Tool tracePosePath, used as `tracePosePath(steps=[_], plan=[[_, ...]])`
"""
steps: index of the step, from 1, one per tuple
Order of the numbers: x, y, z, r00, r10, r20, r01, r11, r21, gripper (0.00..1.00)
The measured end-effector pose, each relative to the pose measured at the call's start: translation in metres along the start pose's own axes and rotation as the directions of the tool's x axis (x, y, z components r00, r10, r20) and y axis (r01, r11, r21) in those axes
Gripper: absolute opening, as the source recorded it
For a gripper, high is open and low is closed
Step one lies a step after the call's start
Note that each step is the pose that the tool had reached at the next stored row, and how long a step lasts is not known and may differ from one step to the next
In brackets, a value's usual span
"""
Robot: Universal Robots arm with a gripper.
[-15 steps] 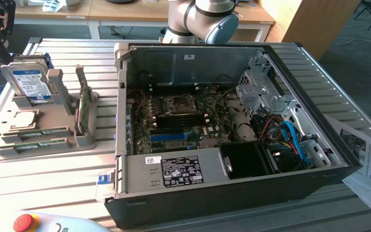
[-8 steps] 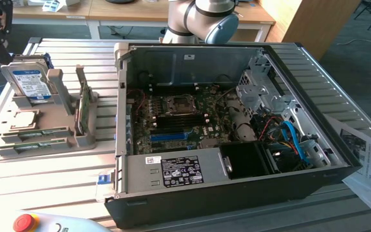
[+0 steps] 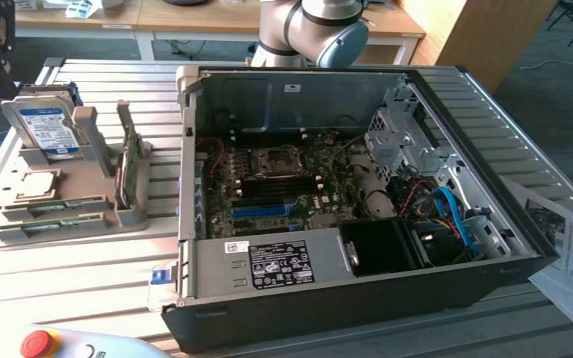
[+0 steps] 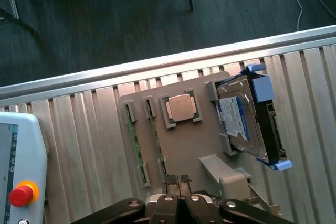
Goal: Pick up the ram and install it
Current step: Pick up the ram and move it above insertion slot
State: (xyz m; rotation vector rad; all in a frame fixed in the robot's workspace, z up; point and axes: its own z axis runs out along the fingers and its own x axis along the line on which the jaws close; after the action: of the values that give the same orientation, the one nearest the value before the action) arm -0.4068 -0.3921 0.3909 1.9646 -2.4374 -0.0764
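Observation:
Two ram sticks, thin and green [image 3: 56,206] [image 4: 134,140], stand on their long sides in slots along one edge of a grey holder [image 3: 87,186] [image 4: 205,135]. The holder sits on the slatted table at the exterior view's left. My gripper [image 4: 178,179] hangs well above the holder, fingers shut together with nothing between them, apart from the sticks. The open computer case [image 3: 366,298] lies beside the holder, with the motherboard's black memory slots [image 3: 284,183] exposed. One arm joint [image 3: 327,30] shows behind the case.
The holder also carries a silver hard drive with a blue label [image 3: 50,127] [image 4: 236,116], a square processor [image 3: 36,184] [image 4: 181,107] and an upright green card [image 3: 127,168]. A pendant with a red stop button [image 3: 38,343] [image 4: 21,194] lies nearby. Papers [image 3: 570,253] lie at the exterior view's right.

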Motion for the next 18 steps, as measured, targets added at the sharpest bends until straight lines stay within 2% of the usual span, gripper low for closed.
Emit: tracePosePath(steps=[5, 10, 18], plan=[[0.0, 0.0, 0.0, 0.9983, -0.058, -0.0025, 0.058, 0.9983, -0.0013, 0.1], [0.0, 0.0, 0.0, 0.9935, -0.114, -0.0049, 0.114, 0.9935, -0.0028, 0.1], [0.0, 0.0, 0.0, 0.9925, -0.122, -0.0053, 0.122, 0.9925, -0.0031, 0.1]])
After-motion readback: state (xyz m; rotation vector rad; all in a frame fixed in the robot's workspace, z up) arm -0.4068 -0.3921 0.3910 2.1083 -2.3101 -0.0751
